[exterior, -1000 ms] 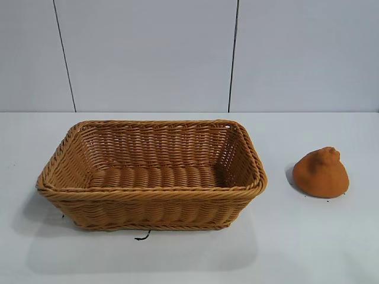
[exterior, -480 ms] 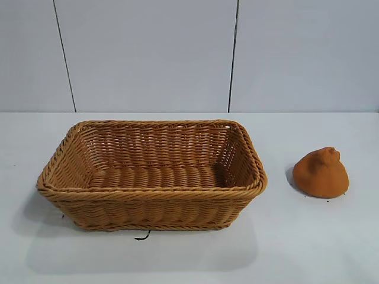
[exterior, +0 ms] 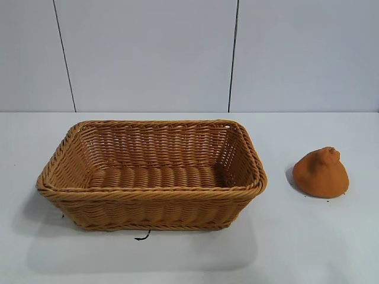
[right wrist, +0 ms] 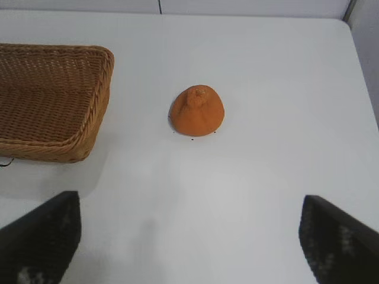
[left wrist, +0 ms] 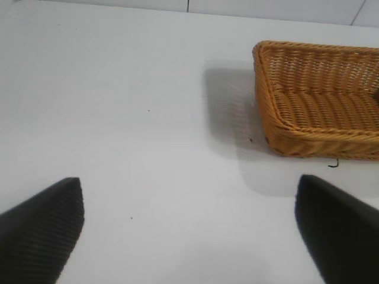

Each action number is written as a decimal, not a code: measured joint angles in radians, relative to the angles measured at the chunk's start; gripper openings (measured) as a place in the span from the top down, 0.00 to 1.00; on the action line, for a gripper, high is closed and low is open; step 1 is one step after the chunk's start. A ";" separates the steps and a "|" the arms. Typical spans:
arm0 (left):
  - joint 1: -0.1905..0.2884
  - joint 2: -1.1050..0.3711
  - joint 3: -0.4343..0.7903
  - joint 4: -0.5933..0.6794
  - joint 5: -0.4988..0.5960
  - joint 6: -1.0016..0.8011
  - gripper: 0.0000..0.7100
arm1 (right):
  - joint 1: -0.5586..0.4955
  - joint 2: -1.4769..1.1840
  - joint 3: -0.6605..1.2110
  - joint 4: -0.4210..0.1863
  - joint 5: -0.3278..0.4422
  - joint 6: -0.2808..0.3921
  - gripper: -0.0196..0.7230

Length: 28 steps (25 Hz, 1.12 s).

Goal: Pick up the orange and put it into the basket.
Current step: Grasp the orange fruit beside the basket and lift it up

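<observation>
The orange (exterior: 321,173), a dull-orange pear-like lump with a knobby top, sits on the white table to the right of the basket (exterior: 151,189), apart from it. The basket is a large tan wicker rectangle and holds nothing. Neither arm shows in the exterior view. My right gripper (right wrist: 189,236) is open and empty above bare table, with the orange (right wrist: 197,111) ahead of it and the basket (right wrist: 77,142) off to one side. My left gripper (left wrist: 189,228) is open and empty over bare table, with a corner of the basket (left wrist: 278,136) ahead.
A small black thread (exterior: 142,236) lies on the table by the basket's front edge. A grey panelled wall (exterior: 177,53) stands behind the table. The table's edge (right wrist: 358,71) shows past the orange in the right wrist view.
</observation>
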State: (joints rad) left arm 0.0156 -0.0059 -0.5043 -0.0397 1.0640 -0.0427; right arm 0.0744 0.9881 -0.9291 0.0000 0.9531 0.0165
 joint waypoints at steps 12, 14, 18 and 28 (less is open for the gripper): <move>0.000 0.000 0.000 -0.001 0.000 0.000 0.02 | 0.000 0.608 -0.361 0.012 -0.014 0.007 0.04; 0.000 0.000 0.000 -0.002 0.000 0.000 0.02 | 0.000 0.683 -0.409 0.012 -0.005 0.007 0.04; 0.000 0.000 0.000 -0.002 0.000 0.000 0.02 | 0.000 0.806 -0.475 0.012 0.003 0.007 0.04; 0.000 0.000 0.000 -0.002 0.000 0.000 0.02 | 0.000 1.072 -0.492 0.017 -0.032 0.007 0.04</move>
State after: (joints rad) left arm 0.0156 -0.0059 -0.5043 -0.0415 1.0640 -0.0427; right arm 0.0744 2.0599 -1.4212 0.0167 0.9210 0.0239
